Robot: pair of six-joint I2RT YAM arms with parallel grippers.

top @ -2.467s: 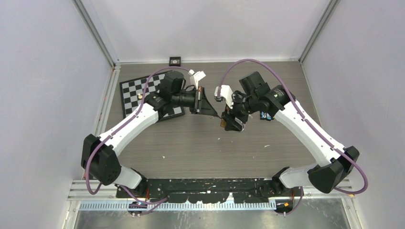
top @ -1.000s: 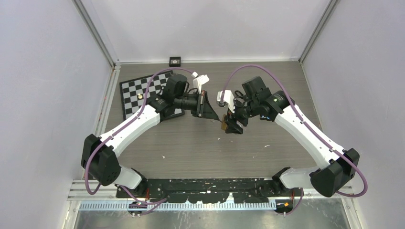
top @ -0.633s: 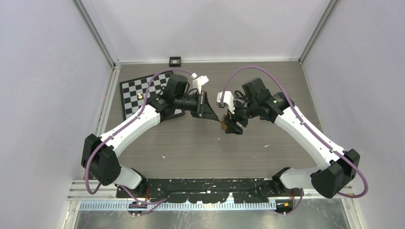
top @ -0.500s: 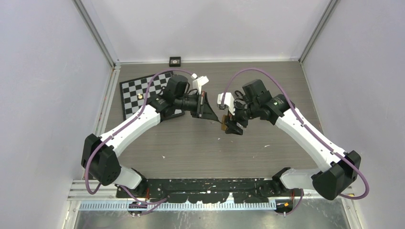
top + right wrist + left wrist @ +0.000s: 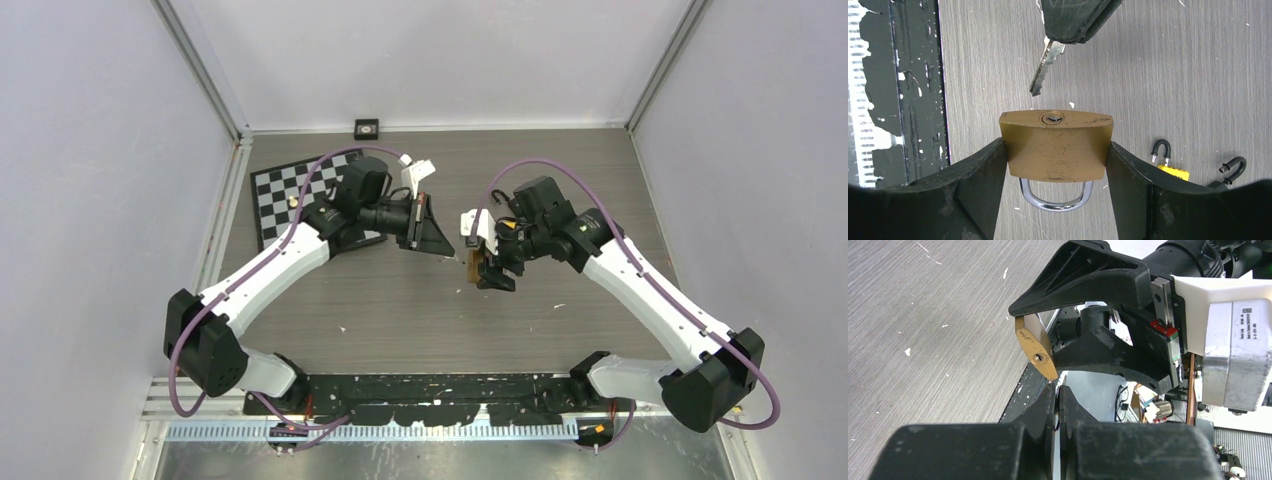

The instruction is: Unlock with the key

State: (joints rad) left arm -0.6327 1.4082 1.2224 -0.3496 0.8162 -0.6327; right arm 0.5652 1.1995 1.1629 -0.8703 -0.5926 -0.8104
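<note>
My right gripper [image 5: 1055, 150] is shut on a brass padlock [image 5: 1055, 137], holding its body by the sides in the air, with the keyhole [image 5: 1052, 118] facing away from the gripper and the steel shackle [image 5: 1055, 200] toward the wrist. My left gripper [image 5: 440, 243] is shut on a silver key [image 5: 1044, 67]. The key tip hangs just short of the keyhole, slightly left of it, and is not inserted. In the left wrist view the padlock [image 5: 1035, 347] sits just beyond my shut fingers [image 5: 1045, 405], and the key is almost hidden edge-on. The padlock also shows in the top view [image 5: 473, 265].
A checkerboard mat [image 5: 285, 195] lies at the back left under the left arm. A small black square [image 5: 367, 127] sits at the back edge. A small yellow padlock [image 5: 1169, 169] and a black-shackled one [image 5: 1230, 167] lie on the wooden table [image 5: 420, 300].
My left gripper has drawn back a little to the left with the key. My right arm has moved down and turned, with the padlock still in it. The gap between key and padlock has widened slightly.
</note>
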